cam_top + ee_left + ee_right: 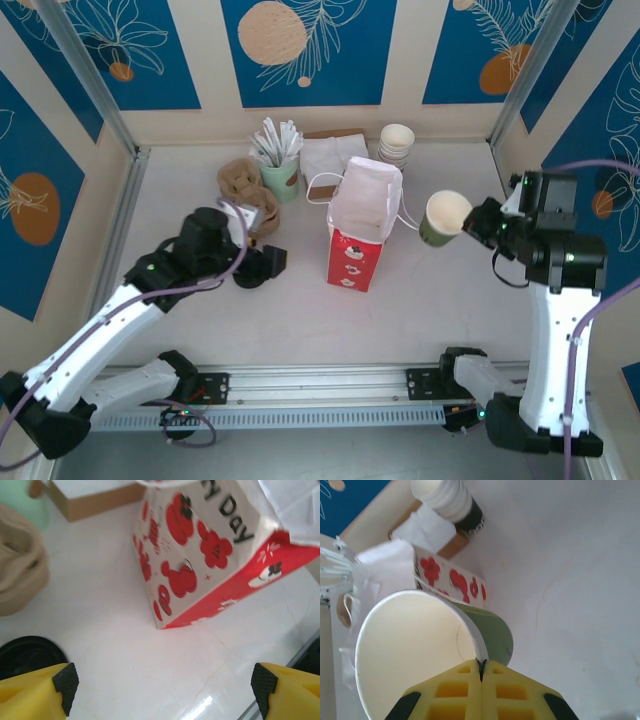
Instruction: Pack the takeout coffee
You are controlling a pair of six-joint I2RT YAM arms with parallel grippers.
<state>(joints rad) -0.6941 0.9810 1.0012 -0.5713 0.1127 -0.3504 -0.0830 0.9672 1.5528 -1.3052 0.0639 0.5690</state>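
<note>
Early stage. Right gripper pinches rim of lidless olive paper cup, airborne just right of red-and-white bag. Left gripper spread wide, empty, near black lids. Lidding and bagging not yet done.

1. A lab booth is posing as a café counter: blue printed panels and metal posts are walling a white table.
2. Stacked cups, napkins and stirrers are sitting at the back.
</note>
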